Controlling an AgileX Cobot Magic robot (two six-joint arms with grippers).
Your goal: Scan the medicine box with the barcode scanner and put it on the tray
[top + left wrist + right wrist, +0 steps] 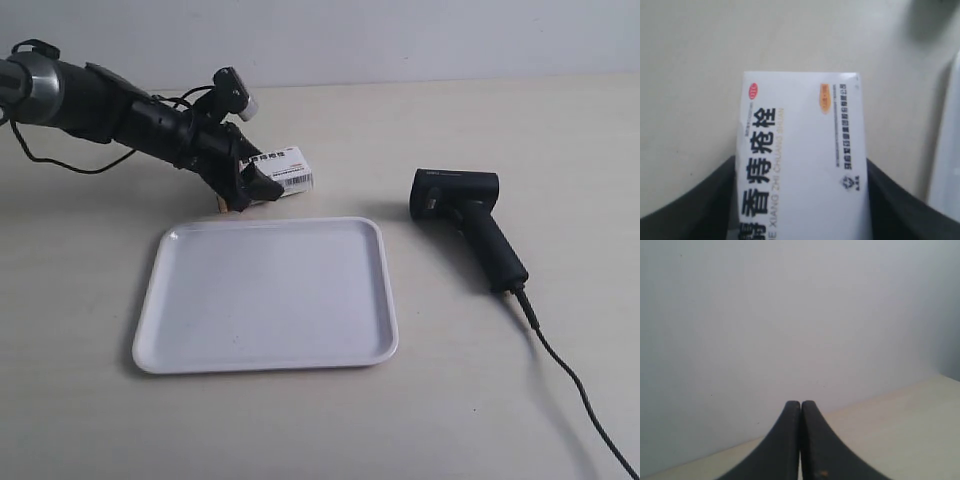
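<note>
The white medicine box with dark print and a barcode sits between the fingers of my left gripper, just behind the tray's far edge. In the left wrist view the box fills the gap, and my left gripper is shut on its two sides. Whether the box touches the table I cannot tell. The white tray lies empty in front of it. The black barcode scanner lies on the table to the right of the tray, untouched. My right gripper is shut on nothing and faces a pale wall.
The scanner's thin black cable runs from the handle to the exterior view's lower right corner. The tray's rim shows beside the box in the left wrist view. The right arm is outside the exterior view.
</note>
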